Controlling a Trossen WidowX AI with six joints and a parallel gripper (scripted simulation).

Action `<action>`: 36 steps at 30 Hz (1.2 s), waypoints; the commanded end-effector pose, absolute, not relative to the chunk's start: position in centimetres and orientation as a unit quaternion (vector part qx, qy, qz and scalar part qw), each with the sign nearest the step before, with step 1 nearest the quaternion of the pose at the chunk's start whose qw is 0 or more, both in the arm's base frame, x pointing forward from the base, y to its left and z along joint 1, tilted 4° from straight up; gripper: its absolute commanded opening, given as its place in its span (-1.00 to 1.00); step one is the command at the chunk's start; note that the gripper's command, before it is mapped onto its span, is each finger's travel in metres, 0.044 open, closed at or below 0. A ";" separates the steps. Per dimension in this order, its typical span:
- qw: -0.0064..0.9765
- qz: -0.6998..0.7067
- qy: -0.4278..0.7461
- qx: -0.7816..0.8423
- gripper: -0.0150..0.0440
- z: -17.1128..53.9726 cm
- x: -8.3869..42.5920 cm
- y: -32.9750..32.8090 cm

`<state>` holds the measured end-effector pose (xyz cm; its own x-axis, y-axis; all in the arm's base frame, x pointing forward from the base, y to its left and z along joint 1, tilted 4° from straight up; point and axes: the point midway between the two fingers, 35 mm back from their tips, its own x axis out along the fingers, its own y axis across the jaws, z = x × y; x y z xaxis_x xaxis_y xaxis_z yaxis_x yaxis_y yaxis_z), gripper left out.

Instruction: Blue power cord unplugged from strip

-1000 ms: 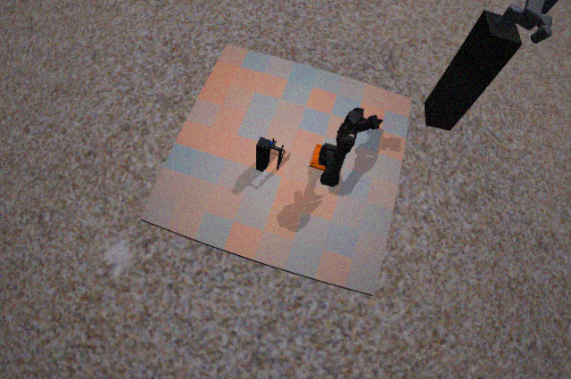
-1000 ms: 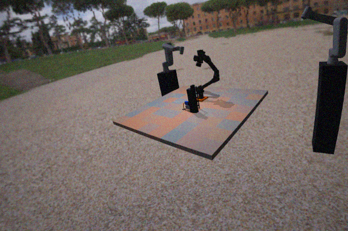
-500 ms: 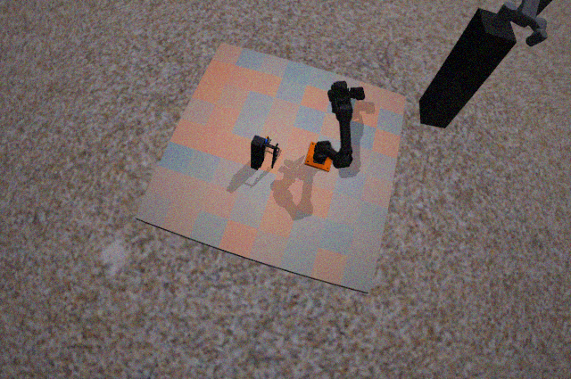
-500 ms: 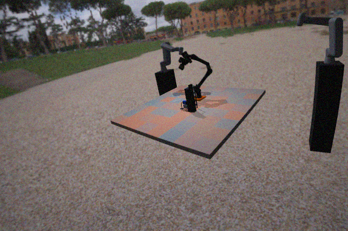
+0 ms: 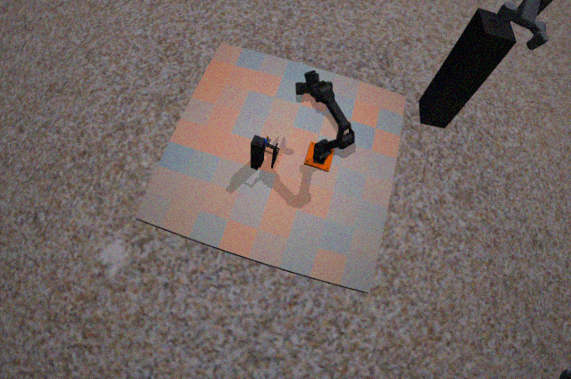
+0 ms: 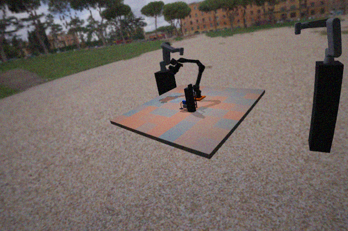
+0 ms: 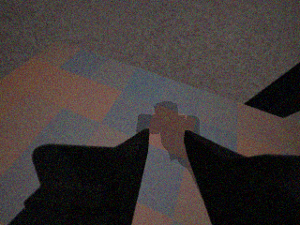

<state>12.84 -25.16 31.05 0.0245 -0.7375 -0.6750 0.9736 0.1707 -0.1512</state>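
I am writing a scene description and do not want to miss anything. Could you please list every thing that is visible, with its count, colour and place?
Checkered mat: one, orange and pale blue squares, lying on the gravel ground.
Power strip: one, black, standing upright on the mat, beside the arm base.
Blue plug: one, blue, low at the strip's side; too small to tell how far it is inserted.
Other robot arms: two, grey, on black pillars, one off the mat's far corner, a second to the right of the mat in the exterior view.
Background: trees, grass and orange-brown buildings under a cloudy sky.
Arm base: one, orange plate, on the mat.
Arm: one, black, bent high over the mat.
Gripper: one, black, partly closed, empty, away from the strip.
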 end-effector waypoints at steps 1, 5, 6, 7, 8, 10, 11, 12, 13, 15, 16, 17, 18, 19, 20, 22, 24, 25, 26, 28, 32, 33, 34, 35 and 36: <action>0.698 -0.564 0.351 0.268 0.05 26.6 18.8 -23.6; 0.686 -0.531 0.378 0.323 0.05 23.4 22.5 -21.4; 0.682 -0.528 0.382 0.332 0.05 23.0 23.0 -21.0; 0.677 -0.525 0.383 0.344 0.05 22.5 23.6 -20.5; 0.667 -0.522 0.387 0.364 0.05 21.7 24.5 -19.8; 0.638 -0.518 0.397 0.410 0.05 19.6 26.6 -17.7; 0.622 -0.517 0.401 0.429 0.05 18.7 27.4 -16.6; 0.610 -0.518 0.405 0.442 0.05 18.1 28.0 -15.8; 0.597 -0.519 0.409 0.455 0.05 17.4 28.5 -15.0; 0.570 -0.523 0.417 0.478 0.05 16.1 29.4 -13.3; 0.556 -0.525 0.421 0.488 0.05 15.4 29.8 -12.4; 0.540 -0.529 0.424 0.498 0.05 14.8 30.2 -11.6; 0.525 -0.533 0.427 0.507 0.05 14.1 30.5 -10.7; 0.509 -0.538 0.431 0.516 0.05 13.5 30.8 -9.8; 0.492 -0.544 0.433 0.524 0.05 12.8 31.1 -8.9; 0.459 -0.556 0.438 0.536 0.05 11.6 31.5 -7.2; 0.429 -0.569 0.442 0.545 0.05 10.5 31.7 -5.6; 0.425 -0.571 0.442 0.546 0.05 10.4 31.7 -5.4; 0.425 -0.571 0.442 0.546 0.05 10.4 31.7 -5.4; 0.425 -0.571 0.442 0.546 0.05 10.4 31.7 -5.4; 0.425 -0.571 0.442 0.546 0.05 10.4 31.7 -5.4; 0.425 -0.571 0.442 0.546 0.05 10.4 31.7 -5.4; 0.425 -0.571 0.442 0.546 0.05 10.4 31.7 -5.4; 0.425 -0.571 0.442 0.546 0.05 10.4 31.7 -5.6; 0.425 -0.571 0.442 0.546 0.05 10.4 31.7 -5.6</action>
<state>31.68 -5.77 10.61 -0.0332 -0.0118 -0.9994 0.9709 -0.2377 -0.0295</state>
